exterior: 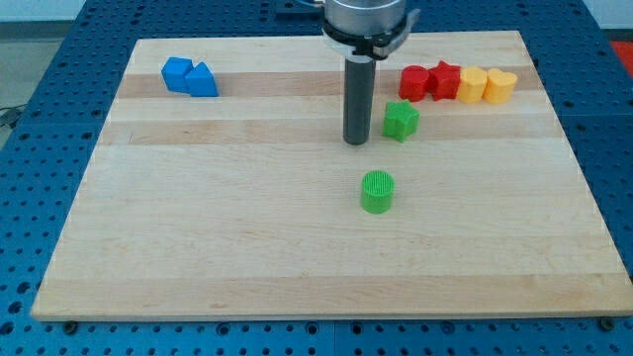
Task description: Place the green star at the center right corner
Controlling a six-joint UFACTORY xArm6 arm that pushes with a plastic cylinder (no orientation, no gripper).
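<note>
The green star [401, 120] lies on the wooden board [247, 227], right of centre in the upper part. My tip [356, 141] is on the board just to the star's left, a small gap apart from it. A green cylinder [377, 191] stands below both, near the board's middle.
Two red blocks [414, 82] [445, 79] and two yellow blocks [474, 84] [501, 86] form a row at the upper right, just above the star. Two blue blocks [178, 72] [202, 80] sit touching at the upper left. A blue perforated table surrounds the board.
</note>
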